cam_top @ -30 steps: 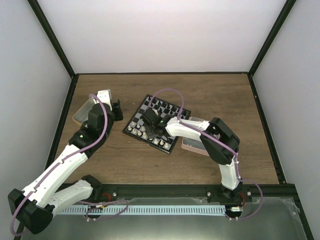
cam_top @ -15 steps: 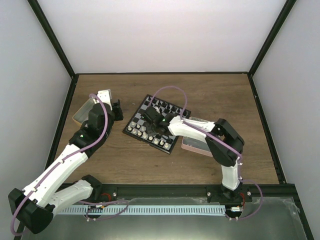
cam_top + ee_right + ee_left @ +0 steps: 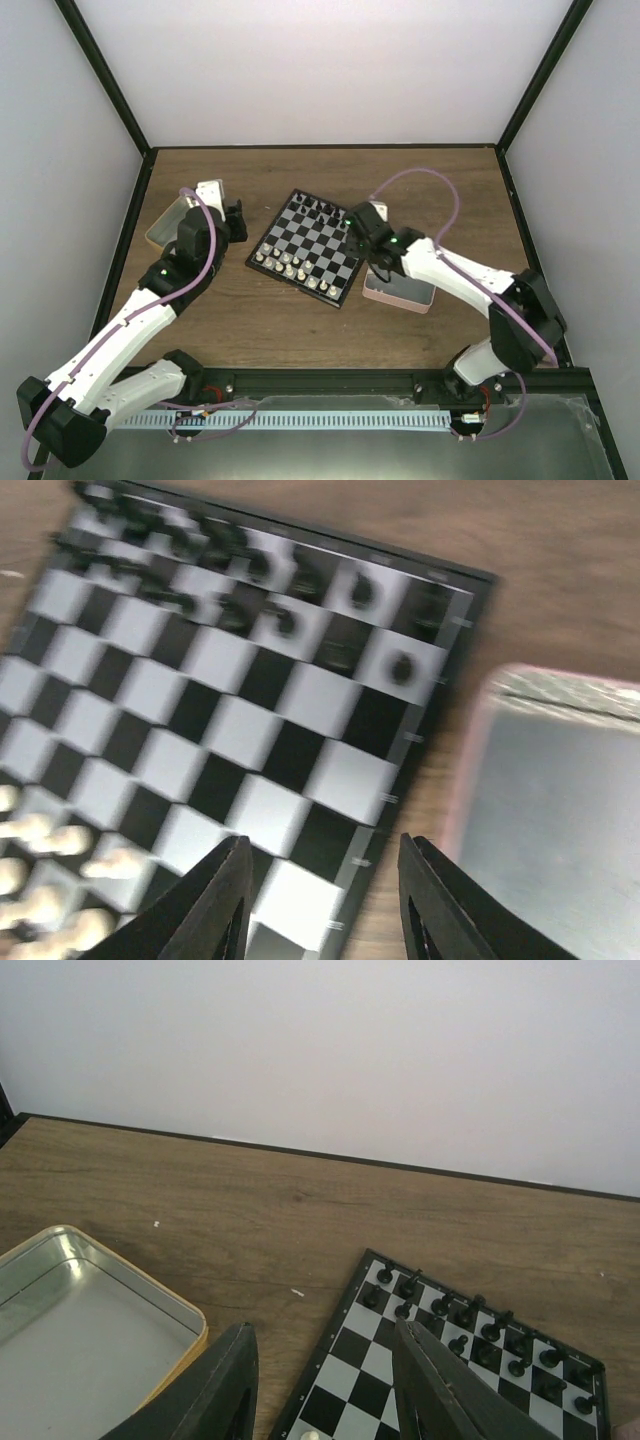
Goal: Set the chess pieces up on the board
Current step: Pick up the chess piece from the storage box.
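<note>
The board lies tilted at the table's middle. Black chess pieces line its far edge and cream-white ones line its near edge. My right gripper hovers over the board's right edge, beside the pink tray. In the right wrist view this gripper is open and empty above the board, with blurred black pieces and white pieces showing. My left gripper hangs just left of the board. It is open and empty over the table, away from the black pieces.
A pink square tray sits right of the board, with a strip of bare table between them, and fills the right of the wrist view. A yellow-sided metal tin stands at the far left, and its inside looks bare. Dark frame rails border the table.
My right arm has pulled back from over the board's middle to its right edge, by the pink tray, and its jaws have opened. The left arm has not moved.
</note>
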Available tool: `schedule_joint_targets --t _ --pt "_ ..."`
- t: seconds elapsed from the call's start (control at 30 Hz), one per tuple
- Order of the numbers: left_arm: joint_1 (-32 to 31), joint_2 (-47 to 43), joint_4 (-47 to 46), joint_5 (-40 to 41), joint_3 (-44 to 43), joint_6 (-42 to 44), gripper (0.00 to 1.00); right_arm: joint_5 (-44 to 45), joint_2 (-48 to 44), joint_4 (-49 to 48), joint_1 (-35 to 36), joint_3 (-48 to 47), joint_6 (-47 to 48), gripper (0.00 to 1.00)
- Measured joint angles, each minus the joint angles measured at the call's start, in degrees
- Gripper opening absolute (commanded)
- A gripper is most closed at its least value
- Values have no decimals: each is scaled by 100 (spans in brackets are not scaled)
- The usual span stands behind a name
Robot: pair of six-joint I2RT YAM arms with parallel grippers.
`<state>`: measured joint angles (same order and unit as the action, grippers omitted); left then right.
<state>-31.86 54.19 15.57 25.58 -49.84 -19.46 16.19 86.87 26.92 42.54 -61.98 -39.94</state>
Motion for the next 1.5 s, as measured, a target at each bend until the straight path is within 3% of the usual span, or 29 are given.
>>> schedule_joint_targets --t 0.33,0.57,1.07,1.33,1.5 --pt "0 2 -83 -192 72 4 44 -232 -754 284 -927 1700 -310 43" --pt "0 4 -164 -256 83 2 44 -929 -439 37 -1060 1722 205 32" --pt "0 39 -221 -297 83 15 44 -1283 339 -345 -1189 1517 1025 35" --pt "7 39 -221 -297 83 22 44 -826 426 -452 -1209 1436 673 23" --pt "7 39 -221 -297 83 22 44 -549 404 -420 -1211 1414 210 22"
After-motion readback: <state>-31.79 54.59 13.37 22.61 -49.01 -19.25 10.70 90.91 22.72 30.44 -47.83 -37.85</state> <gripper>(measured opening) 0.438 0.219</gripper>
